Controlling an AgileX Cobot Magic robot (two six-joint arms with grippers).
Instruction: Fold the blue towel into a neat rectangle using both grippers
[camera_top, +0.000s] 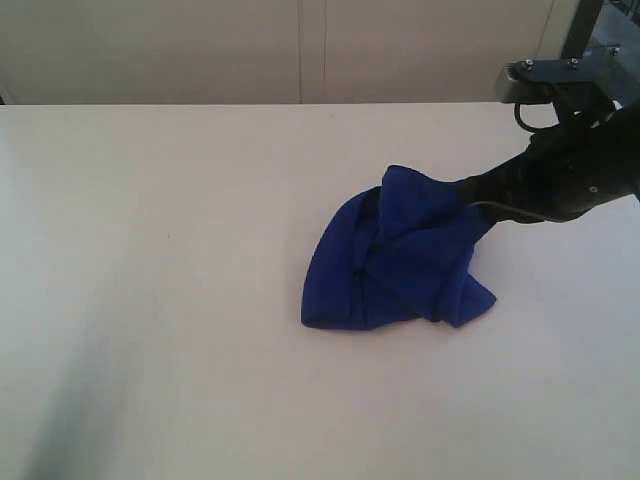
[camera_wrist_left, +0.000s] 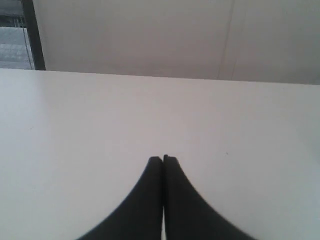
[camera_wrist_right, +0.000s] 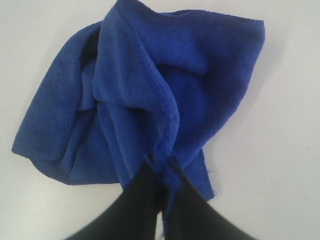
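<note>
One blue towel (camera_top: 395, 262) crumpled on table (camera_top: 150, 300); right tool (camera_wrist_right: 160, 164) pinches its edge

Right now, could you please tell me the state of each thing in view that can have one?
blue towel: crumpled in a heap on the table, not folded, one edge pinched and drawn up.
right tool: shut on an edge of the blue towel.
left tool: shut, holding nothing, away from the towel.
</note>
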